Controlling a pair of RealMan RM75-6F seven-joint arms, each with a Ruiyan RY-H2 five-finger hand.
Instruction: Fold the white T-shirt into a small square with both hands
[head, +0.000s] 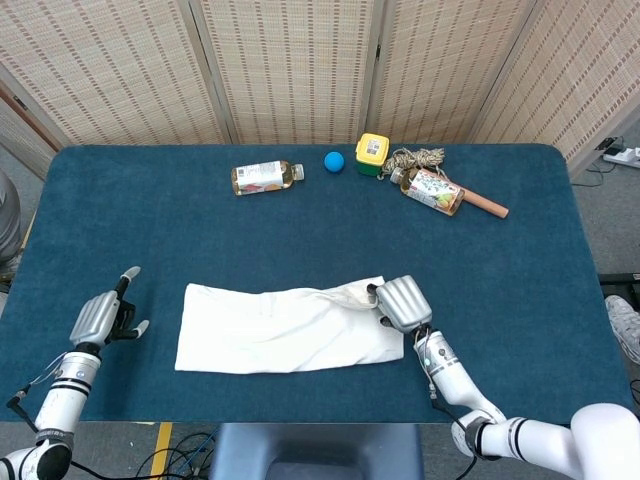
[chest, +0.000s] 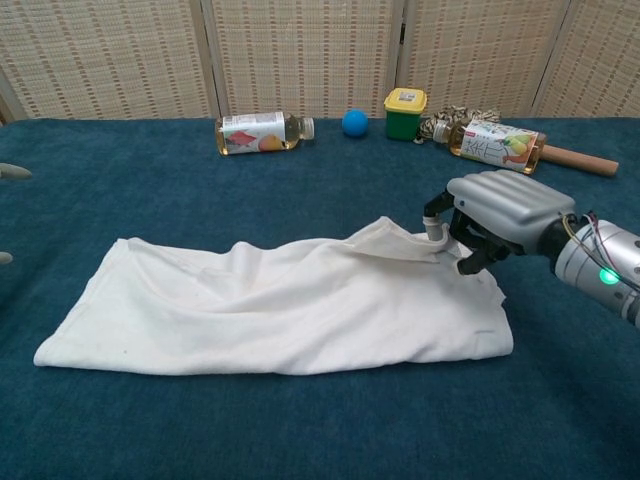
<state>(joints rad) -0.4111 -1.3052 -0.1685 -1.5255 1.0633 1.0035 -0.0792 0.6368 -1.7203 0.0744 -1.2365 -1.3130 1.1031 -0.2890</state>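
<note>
The white T-shirt (head: 285, 328) lies in a long, flattened strip near the table's front edge, wrinkled in the chest view (chest: 270, 310). My right hand (head: 403, 303) is at its right end and pinches a fold of the shirt's edge, lifted slightly off the cloth; the chest view shows the right hand (chest: 500, 215) with the fabric held under its fingers. My left hand (head: 100, 318) hovers to the left of the shirt, apart from it, fingers spread and holding nothing. Only its fingertips (chest: 12, 172) show at the chest view's left edge.
Along the table's far edge lie a tea bottle (head: 265, 177), a blue ball (head: 334, 161), a yellow-lidded green jar (head: 371, 154), a coil of rope (head: 420, 158), a second tea bottle (head: 434, 190) and a wooden stick (head: 488, 206). Woven screens stand behind.
</note>
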